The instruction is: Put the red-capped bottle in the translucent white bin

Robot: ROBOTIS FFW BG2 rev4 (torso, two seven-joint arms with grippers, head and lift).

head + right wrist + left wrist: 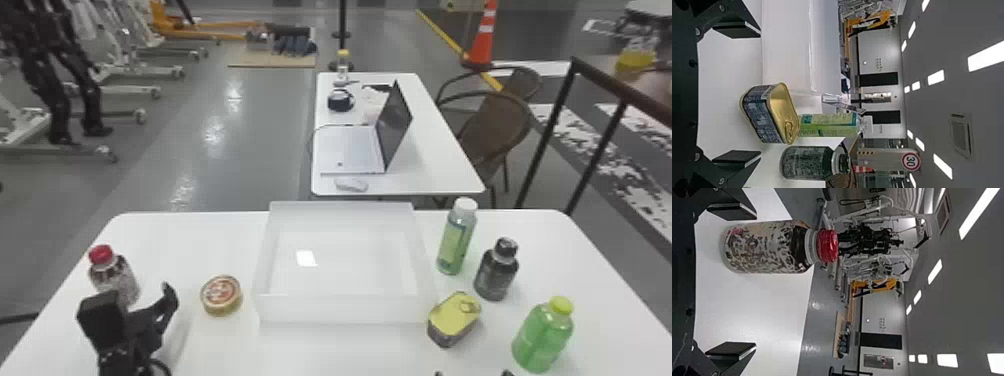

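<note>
The red-capped bottle stands upright at the table's left side. Just on the near side of it is my left gripper, fingers wide apart. In the left wrist view, the bottle appears ahead of the left gripper, closer to one finger than the other, with neither seen gripping it. The translucent white bin sits mid-table, right of the bottle, with nothing inside. My right gripper is at the head view's bottom edge; in its wrist view the right gripper is open, a yellow-topped can beyond it.
A round tin lies between the bottle and the bin. Right of the bin are the yellow-topped can, a white-capped green bottle, a dark bottle and a green bottle with a yellow-green cap. Another table stands behind.
</note>
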